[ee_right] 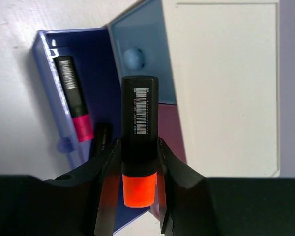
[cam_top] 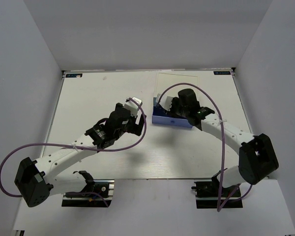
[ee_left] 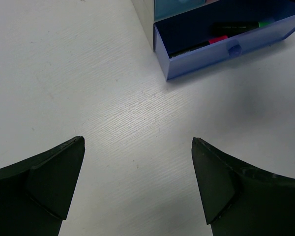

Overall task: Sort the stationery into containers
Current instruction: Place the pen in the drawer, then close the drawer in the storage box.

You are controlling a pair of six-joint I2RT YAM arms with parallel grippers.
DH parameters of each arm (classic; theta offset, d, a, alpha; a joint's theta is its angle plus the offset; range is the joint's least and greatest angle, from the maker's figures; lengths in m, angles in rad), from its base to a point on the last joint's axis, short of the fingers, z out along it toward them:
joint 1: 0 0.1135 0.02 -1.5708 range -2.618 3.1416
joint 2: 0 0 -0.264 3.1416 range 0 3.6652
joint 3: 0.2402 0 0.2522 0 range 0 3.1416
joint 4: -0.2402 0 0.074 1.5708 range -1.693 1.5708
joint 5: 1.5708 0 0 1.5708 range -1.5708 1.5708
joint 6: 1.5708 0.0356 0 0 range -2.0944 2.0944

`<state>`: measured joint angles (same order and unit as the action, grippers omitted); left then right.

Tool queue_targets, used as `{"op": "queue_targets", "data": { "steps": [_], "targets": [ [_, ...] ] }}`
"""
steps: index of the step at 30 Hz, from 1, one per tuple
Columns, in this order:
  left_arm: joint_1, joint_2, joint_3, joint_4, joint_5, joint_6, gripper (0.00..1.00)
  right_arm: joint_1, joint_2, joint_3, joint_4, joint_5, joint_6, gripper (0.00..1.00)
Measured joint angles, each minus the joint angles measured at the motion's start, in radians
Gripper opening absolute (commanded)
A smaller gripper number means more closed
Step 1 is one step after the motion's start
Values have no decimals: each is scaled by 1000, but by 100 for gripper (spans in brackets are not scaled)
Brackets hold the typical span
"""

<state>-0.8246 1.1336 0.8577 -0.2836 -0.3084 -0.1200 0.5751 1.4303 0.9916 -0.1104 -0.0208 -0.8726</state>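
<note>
I am clamping my right claw (ee_right: 137, 169) on the orange-ended marker (ee_right: 139, 123), holding it above the spot where the pulled-out lavender drawer (ee_right: 101, 64) meets the white organiser (ee_right: 221, 88), which is standing near the far edge of the worktop (cam_top: 103, 93), right of its middle. The pink-ended marker (ee_right: 73, 98) and the green-ended marker (ee_left: 238, 25) are lying inside that drawer. My left claw (ee_left: 137, 142) is hovering with its fingers spread wide apart, gripping nothing, over bare worktop near the middle, left of the drawer.
</note>
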Motion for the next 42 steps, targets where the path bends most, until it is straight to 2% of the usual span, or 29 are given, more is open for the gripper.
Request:
{"op": "queue_targets", "data": {
  "steps": [4, 6, 7, 11, 15, 17, 20, 21, 23, 29, 34, 38, 42],
  "targets": [
    [0, 5, 0, 0, -2, 0, 100, 2, 32, 0, 51, 46, -3, 36],
    [0, 7, 0, 0, -2, 3, 100, 2, 52, 0, 68, 63, -4, 42],
    [0, 7, 0, 0, -3, 5, 100, 3, 63, 0, 69, 68, -5, 48],
    [0, 7, 0, 0, -3, 8, 100, 8, 85, -1, 64, 76, -3, 56],
    [0, 7, 0, 0, -3, 8, 100, 10, 85, -1, 60, 73, 0, 56],
    [0, 7, 0, 0, -3, 8, 100, 10, 85, -1, 57, 67, 2, 52],
    [0, 7, 0, 0, -3, 8, 100, 7, 76, -1, 39, 26, 6, 33],
    [0, 7, 0, 0, -3, 8, 100, 7, 70, -1, 29, 9, 6, 15],
    [0, 7, 0, 0, -4, 8, 100, 6, 56, -1, 0, -36, -1, 0],
    [0, 3, 0, 0, -4, 8, 100, 3, 49, 4, -139, -187, -50, 0],
    [0, 3, 0, 0, -4, 8, 100, 3, 118, 49, -260, -251, -89, 0],
    [0, 3, 0, 0, -5, 8, 100, 3, 156, 45, -245, -229, -80, 0],
    [0, 3, 0, 0, -6, 8, 100, 3, 162, 1, -131, -138, -43, 0]
  ]
}}
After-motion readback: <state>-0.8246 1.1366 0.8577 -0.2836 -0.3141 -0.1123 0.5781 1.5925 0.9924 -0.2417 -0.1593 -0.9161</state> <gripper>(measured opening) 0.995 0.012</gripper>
